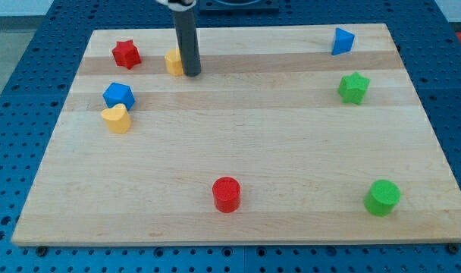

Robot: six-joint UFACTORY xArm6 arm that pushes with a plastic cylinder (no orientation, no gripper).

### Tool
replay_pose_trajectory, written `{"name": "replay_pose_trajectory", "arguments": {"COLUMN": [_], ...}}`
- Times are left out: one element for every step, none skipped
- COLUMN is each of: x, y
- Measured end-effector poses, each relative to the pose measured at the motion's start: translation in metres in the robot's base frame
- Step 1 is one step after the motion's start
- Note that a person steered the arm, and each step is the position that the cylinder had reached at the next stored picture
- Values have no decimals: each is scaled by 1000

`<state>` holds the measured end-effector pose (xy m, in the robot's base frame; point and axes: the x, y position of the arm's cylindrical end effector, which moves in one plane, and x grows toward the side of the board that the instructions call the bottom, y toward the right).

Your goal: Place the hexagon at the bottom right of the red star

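Observation:
The yellow hexagon [173, 62] lies near the view's top left, just right of the red star [126, 54] and slightly lower. My rod comes down from the view's top and my tip [191, 73] rests on the board against the hexagon's right side, partly hiding it. The red star sits apart from the hexagon, with a gap between them.
A blue cube [118, 95] and a yellow heart [117, 119] lie at the view's left. A blue triangular block [342, 41] and a green star [353, 87] lie at the right. A red cylinder [226, 194] and a green cylinder [383, 197] lie near the bottom of the wooden board [246, 136].

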<state>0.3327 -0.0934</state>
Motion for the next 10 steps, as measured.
{"name": "replay_pose_trajectory", "arguments": {"x": [32,54,77,59,13,-40,-52,-49,-49,-4], "y": [-17,-23,22,61,73,59,19,-12,-14,-37]}}
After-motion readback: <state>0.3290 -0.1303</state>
